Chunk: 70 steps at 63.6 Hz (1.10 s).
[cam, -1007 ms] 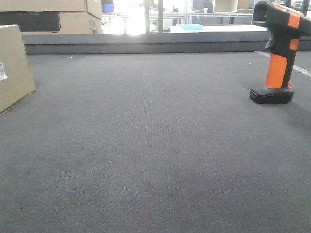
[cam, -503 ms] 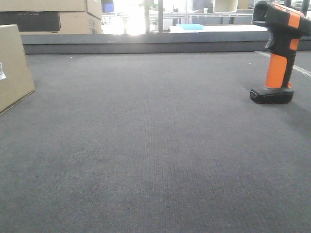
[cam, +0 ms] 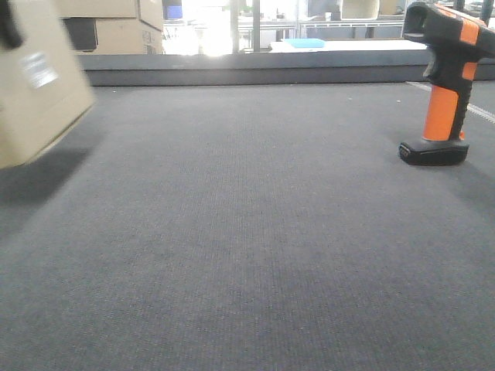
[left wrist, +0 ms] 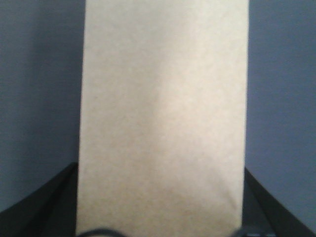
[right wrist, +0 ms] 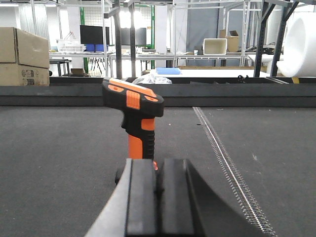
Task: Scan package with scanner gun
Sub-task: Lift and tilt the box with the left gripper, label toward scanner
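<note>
Out over a dark grey mat, with stacked cartons behind. Up at ten o'clock in the front view: the package, off the mat, tilted, blurred, with its white label in sight. Clamped across its width by the left gripper. Over at two o'clock: the scanner gun, upright on its base, long axis vertical. Dead ahead at twelve o'clock from the right gripper, pressed shut on nothing, clearly the nearer arm. Half a second back, package resting on the mat at nine o'clock; now lifted and swinging. Scanner gun unmoved.
</note>
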Motion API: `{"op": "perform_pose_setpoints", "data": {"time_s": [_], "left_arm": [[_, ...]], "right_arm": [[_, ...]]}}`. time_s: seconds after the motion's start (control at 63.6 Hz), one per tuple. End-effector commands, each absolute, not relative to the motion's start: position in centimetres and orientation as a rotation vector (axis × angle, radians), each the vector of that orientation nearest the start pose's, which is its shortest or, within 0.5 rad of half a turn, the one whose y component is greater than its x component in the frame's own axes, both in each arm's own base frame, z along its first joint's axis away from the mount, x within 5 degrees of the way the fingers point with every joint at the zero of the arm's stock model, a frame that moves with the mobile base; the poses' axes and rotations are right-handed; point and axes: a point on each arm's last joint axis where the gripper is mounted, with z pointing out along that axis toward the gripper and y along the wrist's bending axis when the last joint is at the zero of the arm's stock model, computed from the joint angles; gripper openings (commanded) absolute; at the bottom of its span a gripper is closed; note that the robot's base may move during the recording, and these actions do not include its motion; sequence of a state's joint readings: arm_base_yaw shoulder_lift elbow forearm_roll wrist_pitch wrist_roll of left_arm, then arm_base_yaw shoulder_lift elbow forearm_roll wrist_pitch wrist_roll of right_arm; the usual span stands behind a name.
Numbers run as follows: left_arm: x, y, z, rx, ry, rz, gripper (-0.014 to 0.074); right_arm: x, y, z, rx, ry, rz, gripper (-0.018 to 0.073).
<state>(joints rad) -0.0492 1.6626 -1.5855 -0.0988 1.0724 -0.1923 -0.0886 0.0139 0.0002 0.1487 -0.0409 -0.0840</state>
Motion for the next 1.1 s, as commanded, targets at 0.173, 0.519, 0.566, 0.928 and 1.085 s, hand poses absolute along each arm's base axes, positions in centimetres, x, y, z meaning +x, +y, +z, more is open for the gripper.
{"op": "perform_pose_setpoints", "data": {"time_s": [0.173,0.519,0.566,0.928,1.085], "left_arm": [[34.9,-12.6,35.7,-0.16,2.483,-0.557,-0.0111],[34.6,-18.3,32.7,-0.153,2.544,-0.619,-0.0111],[34.6,-18.2,32.3,-0.167,2.548,-0.613,-0.0111],[34.2,-17.4,30.1,-0.168,2.634,-0.566,-0.0111],[34.2,-17.4,30.1,-0.171,2.638,-0.57,-0.0111]], "right_arm": [[5.6,-0.6,21.9,0.113,1.42,-0.03,-0.0167],[5.6,-0.6,21.9,0.113,1.42,-0.03,-0.0167],[5.6,-0.6,21.9,0.113,1.42,-0.03,-0.0167],[5.6,-0.6,21.9,0.115,1.42,-0.028,-0.0167],[5.6,-0.6,22.2,0.116,1.389,-0.032,-0.0167]]}}
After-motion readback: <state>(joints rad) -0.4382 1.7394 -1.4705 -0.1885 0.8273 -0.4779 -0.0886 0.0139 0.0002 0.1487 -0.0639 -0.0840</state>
